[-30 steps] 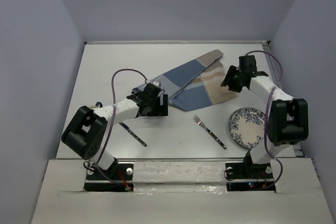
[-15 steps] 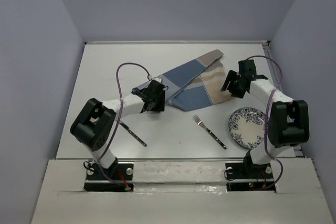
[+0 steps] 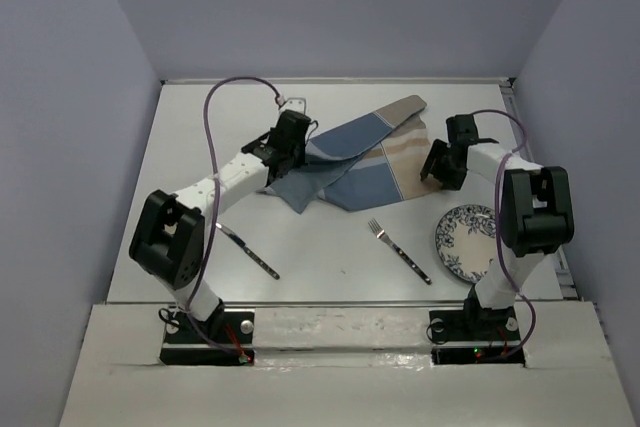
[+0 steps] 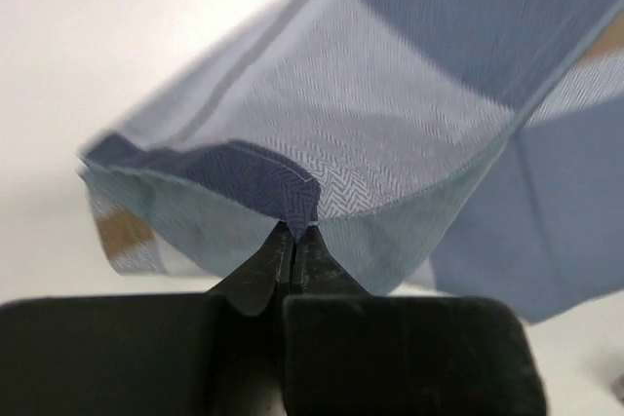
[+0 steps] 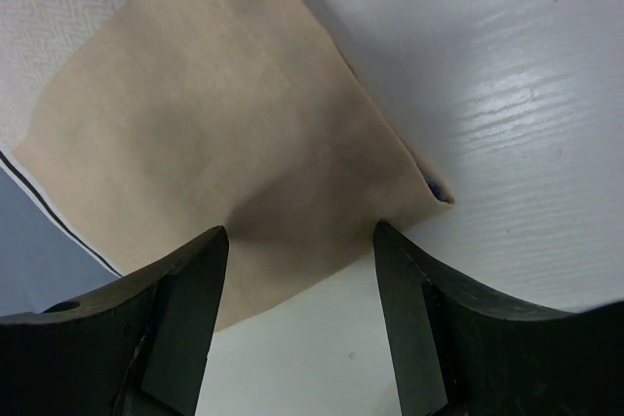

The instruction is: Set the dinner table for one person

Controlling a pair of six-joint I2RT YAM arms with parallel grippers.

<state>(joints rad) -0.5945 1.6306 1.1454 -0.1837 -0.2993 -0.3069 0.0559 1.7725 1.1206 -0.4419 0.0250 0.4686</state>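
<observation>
The off-white table fills the floor of the walled booth, with both arms bolted at its near edge. Toward the far edge, left of centre, the left fingers are pressed tight together on a fold of the blue-and-tan placemat. That end is held up off the table, while the rest of the cloth trails toward the far right corner. Near the right edge the right fingers stand spread apart, both over the placemat's tan corner, which lies flat on the table. Whether they touch the cloth cannot be told. A blue-patterned plate sits by the near right corner, with a fork just to its left. A knife lies toward the near left corner, well apart from both.
</observation>
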